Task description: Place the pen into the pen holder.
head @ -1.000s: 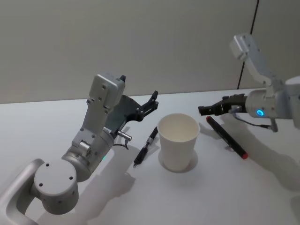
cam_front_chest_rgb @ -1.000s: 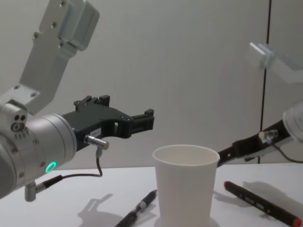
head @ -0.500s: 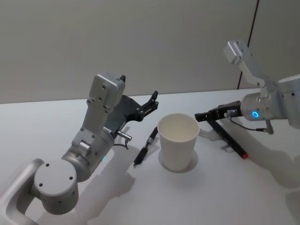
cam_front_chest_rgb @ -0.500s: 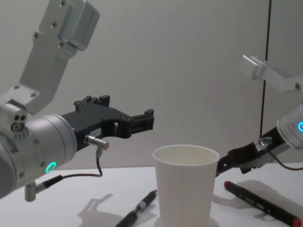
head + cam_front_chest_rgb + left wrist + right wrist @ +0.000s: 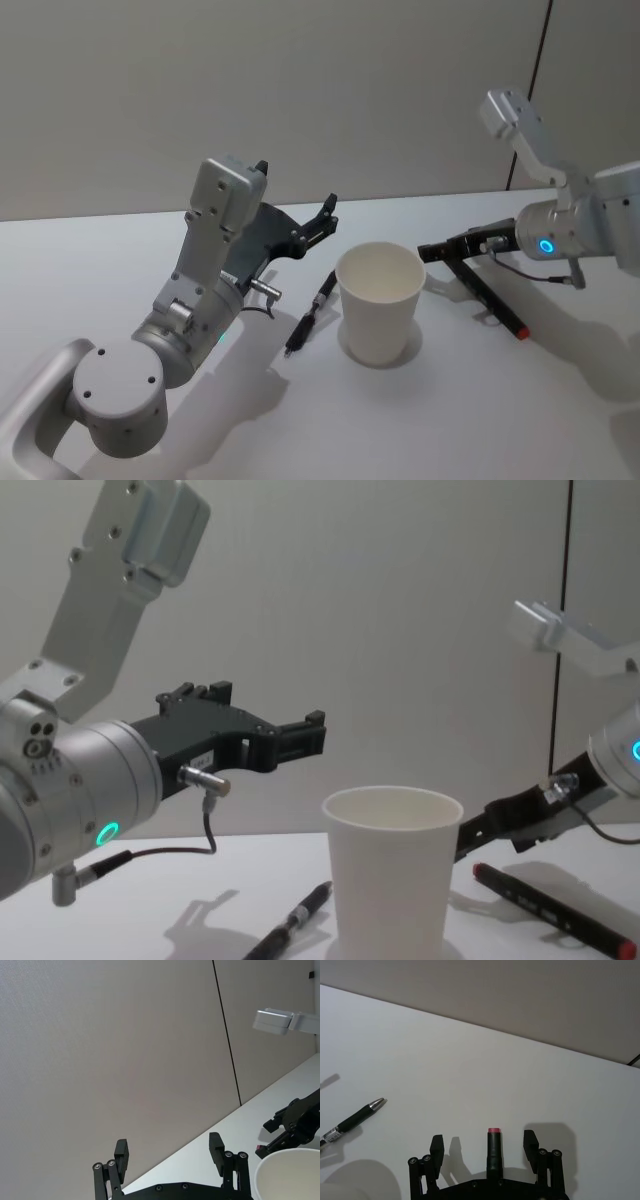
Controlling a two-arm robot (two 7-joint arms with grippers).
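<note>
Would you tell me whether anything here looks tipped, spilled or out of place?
Nothing stands out. The cup stands upright, pen and marker flat on either side. The right gripper is open over the marker; the left gripper hovers open.

White table top (image 5: 500,420), my station:
- Plain white paper cup (image 5: 379,300): centre, upright.
- Slim black pen (image 5: 311,312): flat, just left of the cup.
- Black red-tipped marker (image 5: 487,292): flat, right of the cup.
- My right gripper (image 5: 428,251): beside the cup rim, fingers spread astride the marker's far end.
- My left gripper (image 5: 326,215): raised behind-left of the cup, fingers apart.
</note>
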